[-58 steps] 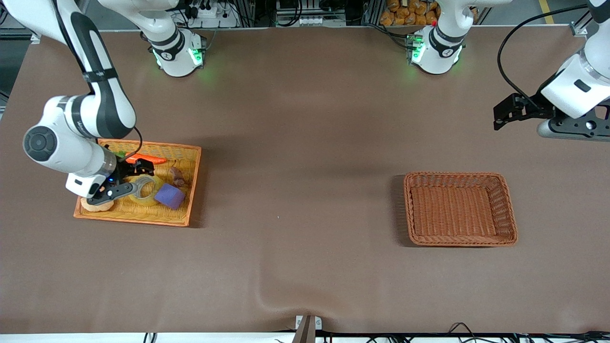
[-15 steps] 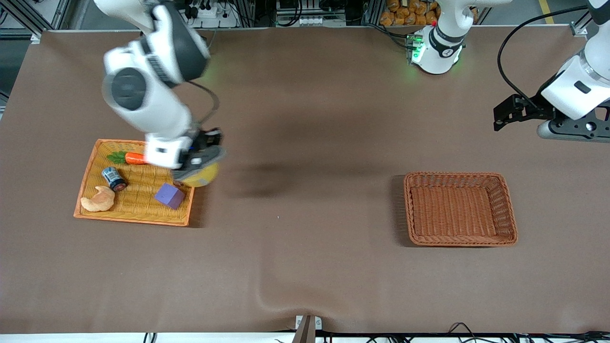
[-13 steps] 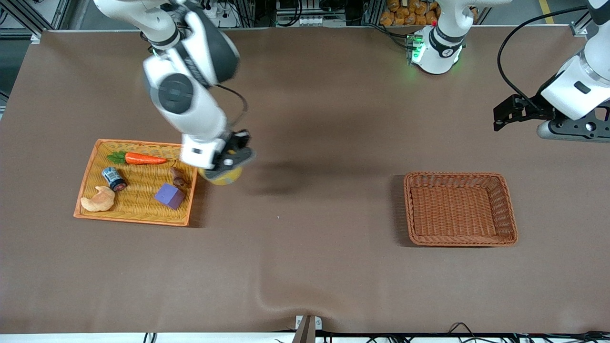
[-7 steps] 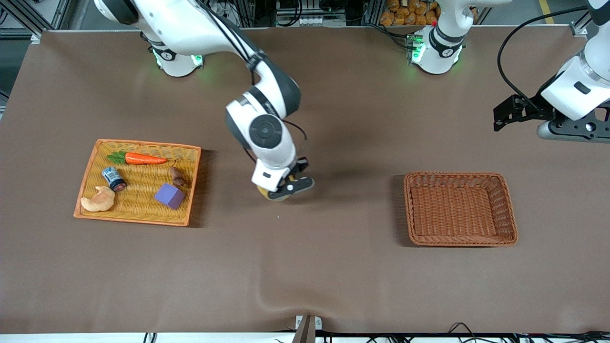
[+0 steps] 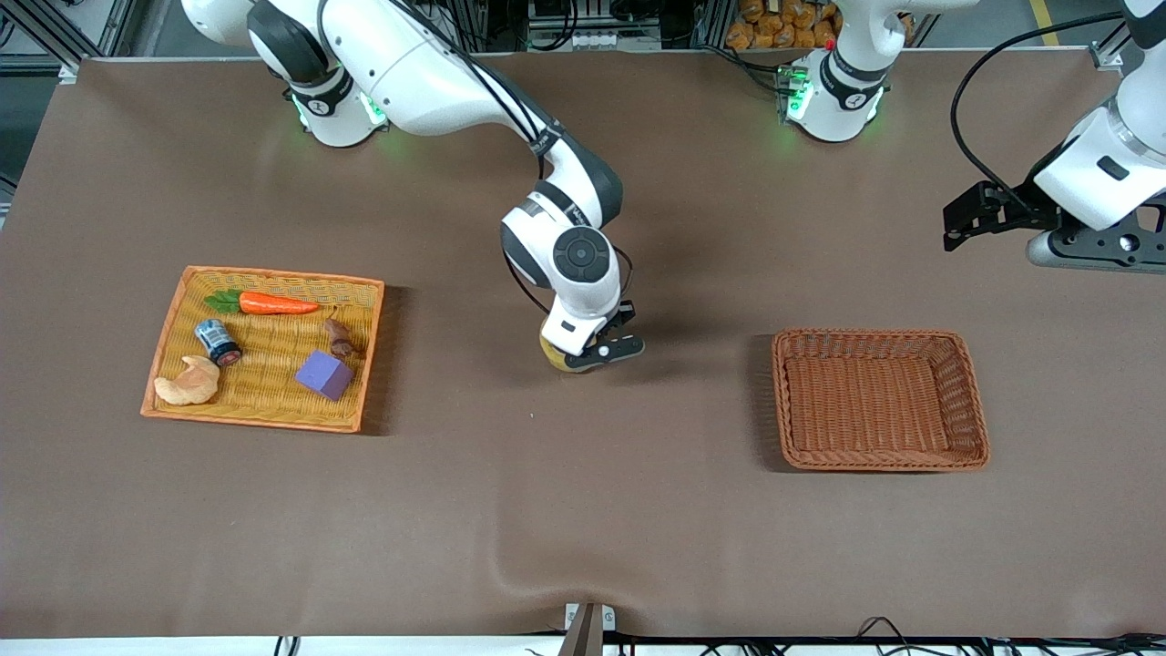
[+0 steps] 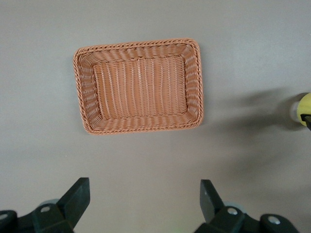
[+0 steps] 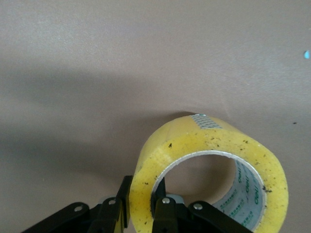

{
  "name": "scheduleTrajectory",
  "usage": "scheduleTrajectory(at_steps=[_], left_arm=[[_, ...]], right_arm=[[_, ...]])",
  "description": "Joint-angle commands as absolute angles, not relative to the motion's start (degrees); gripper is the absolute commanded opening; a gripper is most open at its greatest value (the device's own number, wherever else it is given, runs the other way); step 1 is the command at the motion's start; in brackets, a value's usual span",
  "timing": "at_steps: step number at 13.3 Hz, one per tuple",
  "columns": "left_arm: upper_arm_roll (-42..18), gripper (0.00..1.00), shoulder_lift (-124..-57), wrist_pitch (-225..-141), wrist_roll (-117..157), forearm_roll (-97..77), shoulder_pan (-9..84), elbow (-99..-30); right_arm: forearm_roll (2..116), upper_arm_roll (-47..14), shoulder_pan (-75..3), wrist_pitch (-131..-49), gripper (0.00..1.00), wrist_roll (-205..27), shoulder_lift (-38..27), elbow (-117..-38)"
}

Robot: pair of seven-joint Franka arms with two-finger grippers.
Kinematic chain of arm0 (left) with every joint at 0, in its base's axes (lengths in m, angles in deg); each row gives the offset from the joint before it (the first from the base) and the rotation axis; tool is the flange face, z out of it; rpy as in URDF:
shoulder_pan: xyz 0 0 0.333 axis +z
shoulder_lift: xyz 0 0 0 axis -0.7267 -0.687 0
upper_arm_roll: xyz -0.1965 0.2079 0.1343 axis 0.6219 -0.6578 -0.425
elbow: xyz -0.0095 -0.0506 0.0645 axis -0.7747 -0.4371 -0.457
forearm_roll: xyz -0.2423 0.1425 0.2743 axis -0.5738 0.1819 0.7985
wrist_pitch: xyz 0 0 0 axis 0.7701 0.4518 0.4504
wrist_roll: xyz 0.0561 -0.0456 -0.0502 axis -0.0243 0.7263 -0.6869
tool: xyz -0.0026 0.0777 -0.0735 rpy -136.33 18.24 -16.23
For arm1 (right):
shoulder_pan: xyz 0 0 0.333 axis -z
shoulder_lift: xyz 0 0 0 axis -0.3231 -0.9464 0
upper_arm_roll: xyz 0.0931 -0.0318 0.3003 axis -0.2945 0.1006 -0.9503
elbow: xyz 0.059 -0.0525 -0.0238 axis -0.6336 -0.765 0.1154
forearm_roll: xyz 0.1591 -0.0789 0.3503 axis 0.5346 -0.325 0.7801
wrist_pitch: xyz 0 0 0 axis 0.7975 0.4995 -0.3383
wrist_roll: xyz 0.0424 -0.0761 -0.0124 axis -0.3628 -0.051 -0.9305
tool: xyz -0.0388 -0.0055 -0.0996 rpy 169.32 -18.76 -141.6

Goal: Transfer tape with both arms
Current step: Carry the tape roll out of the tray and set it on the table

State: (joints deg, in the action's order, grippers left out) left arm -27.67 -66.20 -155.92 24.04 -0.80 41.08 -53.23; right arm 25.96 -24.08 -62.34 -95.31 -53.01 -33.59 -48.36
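Observation:
The tape point(image 5: 549, 351) is a yellow ring with a grey core. My right gripper point(image 5: 594, 352) is shut on it, low over the middle of the table, between the tray and the basket. In the right wrist view the right gripper point(image 7: 142, 194) pinches the tape point(image 7: 160, 160) wall, one finger outside the ring and one inside. My left gripper point(image 5: 966, 214) waits open and empty, up in the air at the left arm's end of the table. The left wrist view shows the left gripper point(image 6: 144, 194) with jaws wide apart, and the tape point(image 6: 303, 108) at the picture's edge.
A flat orange tray point(image 5: 168, 337) at the right arm's end holds a carrot point(image 5: 273, 303), a small can point(image 5: 217, 342), a croissant point(image 5: 187, 383), a purple block point(image 5: 323, 374) and a small brown thing. An empty wicker basket point(image 5: 975, 401) point(image 6: 141, 44) sits toward the left arm's end.
My right arm has lifted the tape out of the tray and carried it over the middle of the table, toward the basket. The left arm has not moved.

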Motion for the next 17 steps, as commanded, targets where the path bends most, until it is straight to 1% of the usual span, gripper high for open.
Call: scheduleTrajectory(at_steps=[1, 2, 3, 4, 5, 6, 7, 9, 10, 12, 13, 14, 17], left_arm=[[-27.51, 1.0, -66.61, -154.95, 25.05, 0.18, 41.25, -52.03], [-27.51, 1.0, -66.61, -154.95, 25.05, 0.18, 41.25, -52.03], [-27.51, 1.0, -66.61, -154.95, 25.05, 0.18, 41.25, -52.03], [-27.51, 1.0, -66.61, -154.95, 25.05, 0.18, 41.25, -51.95], [-27.51, 1.0, -66.61, -154.95, 25.05, 0.18, 41.25, -52.03], [-27.51, 1.0, -66.61, -154.95, 25.05, 0.18, 41.25, -52.03], [-27.51, 1.0, -66.61, -154.95, 25.05, 0.18, 41.25, -52.03], [-27.51, 1.0, -66.61, -154.95, 25.05, 0.18, 41.25, -52.03], [-27.51, 1.0, -66.61, -154.95, 25.05, 0.18, 41.25, -52.03], [-27.51, 1.0, -66.61, -154.95, 25.05, 0.09, 41.33, -52.03], [-27.51, 1.0, -66.61, -154.95, 25.05, 0.09, 41.34, -52.03], [-27.51, 1.0, -66.61, -154.95, 25.05, 0.18, 41.34, -52.03], [-27.51, 1.0, -66.61, -154.95, 25.05, 0.09, 41.34, -52.03]], right_arm=[[25.54, -23.44, -62.71, -94.12, 0.07, -51.33, -35.57, -44.41], [25.54, -23.35, -62.71, -94.12, 0.11, -51.33, -35.57, -44.5], [25.54, -23.35, -62.53, -94.03, 0.18, -51.24, -35.57, -44.5], [25.54, -23.35, -62.01, -93.68, 0.31, -51.41, -35.22, -44.42], [25.27, -23.26, -61.48, -93.42, 0.67, -52.28, -34.35, -44.5], [25.45, -23.26, -60.78, -93.5, 1.0, -54.38, -33.38, -44.76], [25.45, -23.17, -60.43, -93.33, 1.0, -55.79, -33.02, -45.03], [25.62, -23.17, -58.24, -90.54, 1.0, -55.72, -29.52, -46.69], [25.62, -23.17, -56.22, -89.39, 1.0, -55.9, -26.2, -48.27], [25.54, -23.09, -53.4, -91.56, 1.0, -55.98, -16.72, -56.68], [25.45, -23.0, -51.13, -92.62, 1.0, -56.25, -13.45, -60.11], [25.01, -23.08, -48.5, -91.93, 1.0, -59.21, -11.07, -61.97], [24.83, -22.82, -43.83, -81.58, 1.0, -62.66, -3.6, -64.71]])
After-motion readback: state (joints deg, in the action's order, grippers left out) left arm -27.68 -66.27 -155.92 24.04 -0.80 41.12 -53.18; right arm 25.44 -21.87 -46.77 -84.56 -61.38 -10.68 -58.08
